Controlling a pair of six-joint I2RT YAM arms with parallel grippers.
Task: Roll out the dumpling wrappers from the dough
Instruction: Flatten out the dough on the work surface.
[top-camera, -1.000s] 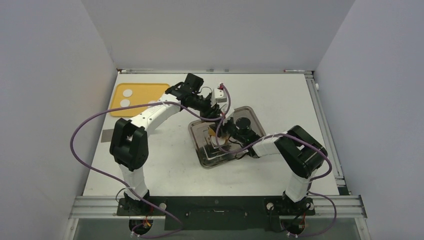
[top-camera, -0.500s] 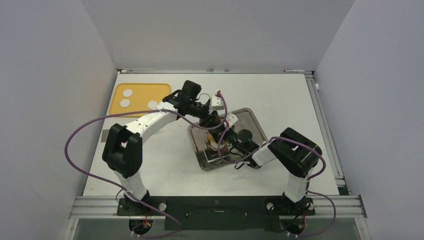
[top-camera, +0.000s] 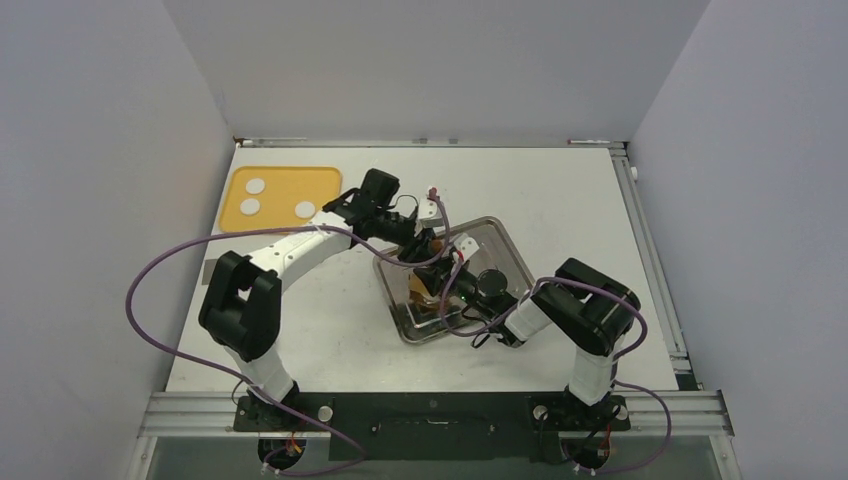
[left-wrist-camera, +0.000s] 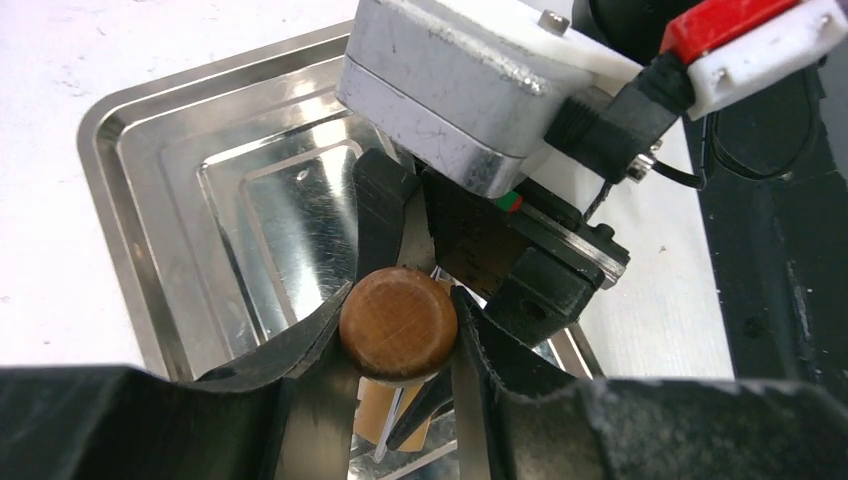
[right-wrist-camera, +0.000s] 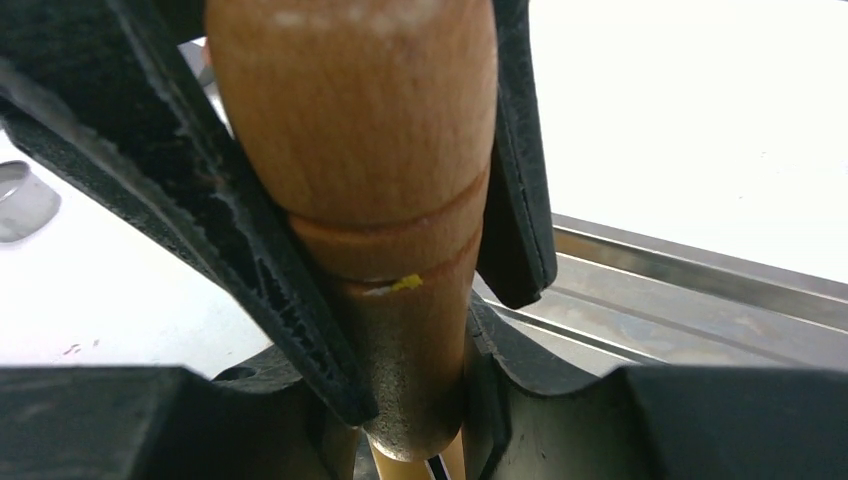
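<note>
A wooden rolling pin (top-camera: 425, 283) stands steeply over the metal tray (top-camera: 505, 250). My left gripper (left-wrist-camera: 398, 325) is shut on its round brown end (left-wrist-camera: 398, 322). My right gripper (right-wrist-camera: 415, 390) is shut on the handle (right-wrist-camera: 360, 110) of the same pin, just below. In the top view the left gripper (top-camera: 420, 250) and the right gripper (top-camera: 442, 297) meet over the tray's left half. Three pieces of dough (top-camera: 256, 185) lie on the yellow mat (top-camera: 285, 180) at the far left, apart from both grippers. The dumpling wrappers are these pieces of dough.
A small shiny metal ring (right-wrist-camera: 20, 200) lies on the white table beside the tray. A grey patch (top-camera: 214, 271) sits near the table's left edge. Metal rails run along the right side (top-camera: 655, 260) and the near edge (top-camera: 430, 408).
Both grippers, still holding the rolling pin, have moved toward the near side of the tray. The left arm's elbow swung out to the left. The dough has not moved.
</note>
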